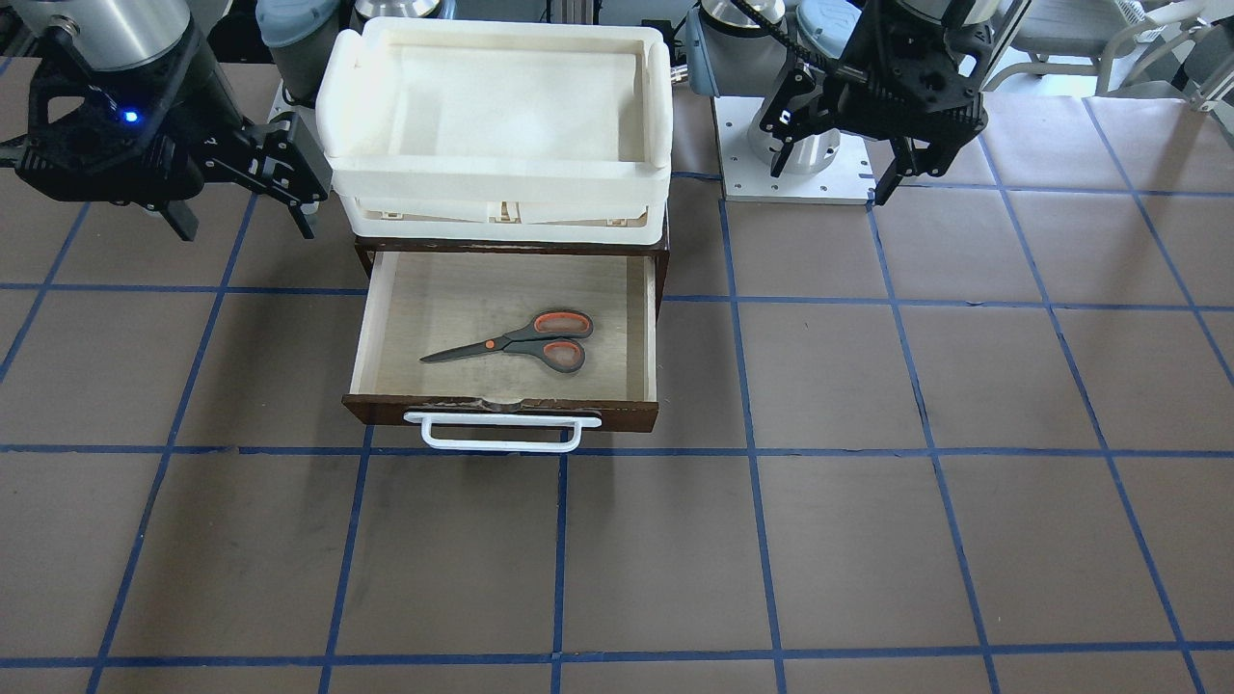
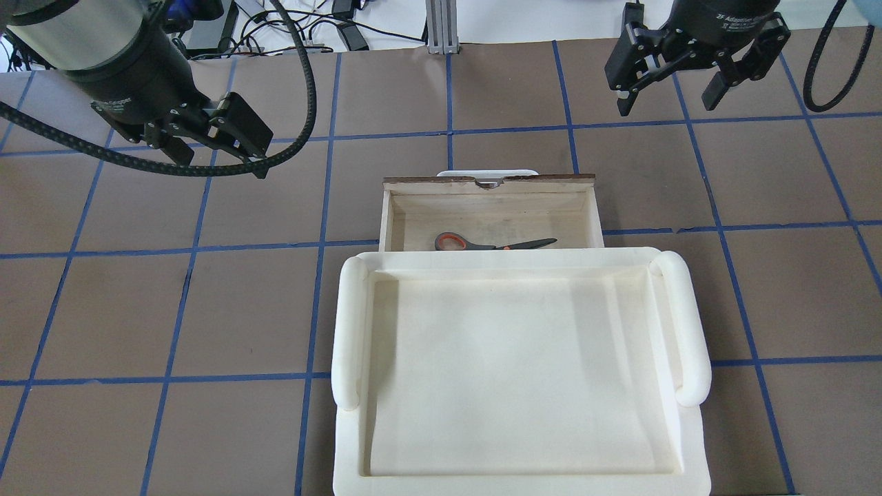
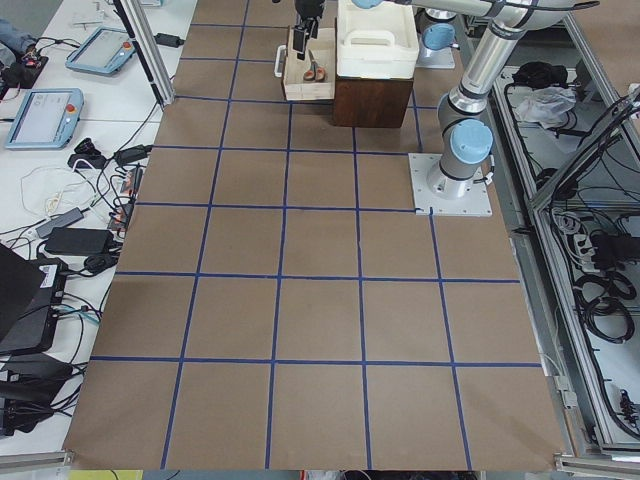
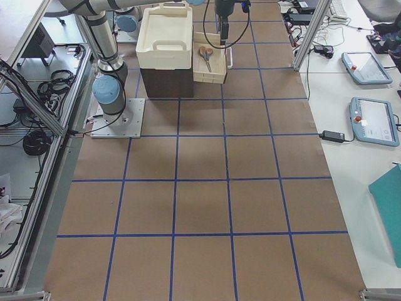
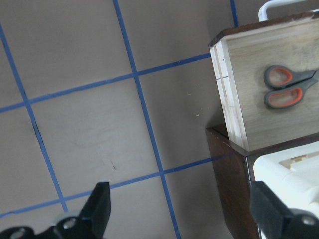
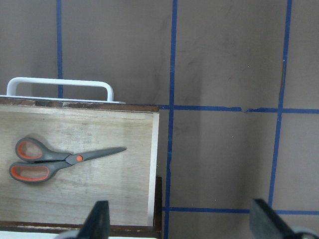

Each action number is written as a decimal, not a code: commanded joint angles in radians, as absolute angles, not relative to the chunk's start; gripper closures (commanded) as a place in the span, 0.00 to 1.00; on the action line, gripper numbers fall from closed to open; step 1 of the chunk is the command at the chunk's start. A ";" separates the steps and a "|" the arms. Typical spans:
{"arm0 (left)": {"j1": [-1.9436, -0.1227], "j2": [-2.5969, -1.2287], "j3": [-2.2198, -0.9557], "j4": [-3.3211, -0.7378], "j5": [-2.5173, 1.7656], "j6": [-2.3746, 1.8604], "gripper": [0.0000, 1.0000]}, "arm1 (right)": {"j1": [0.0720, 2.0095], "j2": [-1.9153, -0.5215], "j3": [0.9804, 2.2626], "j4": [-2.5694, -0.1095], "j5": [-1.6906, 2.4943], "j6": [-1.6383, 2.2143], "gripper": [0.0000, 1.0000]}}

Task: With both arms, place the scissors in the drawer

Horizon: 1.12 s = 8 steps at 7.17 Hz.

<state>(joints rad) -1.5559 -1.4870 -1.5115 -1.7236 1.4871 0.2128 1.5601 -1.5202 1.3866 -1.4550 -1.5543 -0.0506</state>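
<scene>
Now left tool (image 1: 829, 173) and right tool (image 2: 667, 103) hover splayed, flanking the drawer (image 1: 627, 416).

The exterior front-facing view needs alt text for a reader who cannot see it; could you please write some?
Scissors lie flat in an open wooden drawer. A white tray sits just above it, and the left gripper and right gripper hang open and empty at either side.
</scene>
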 commanded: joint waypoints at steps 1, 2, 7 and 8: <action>-1.502 -1.482 -1.513 -1.732 1.496 0.144 0.00 | 1.560 -1.520 1.387 -1.454 -1.554 -0.051 0.00; -1.473 -1.483 -1.522 -1.664 1.499 0.146 0.00 | 1.560 -1.520 1.387 -1.454 -1.555 -0.051 0.00; -1.476 -1.485 -1.551 -1.641 1.528 0.019 0.00 | 1.560 -1.520 1.388 -1.453 -1.555 -0.051 0.00; -1.492 -1.496 -1.551 -1.619 1.567 -0.020 0.00 | 1.560 -1.519 1.388 -1.453 -1.555 -0.051 0.00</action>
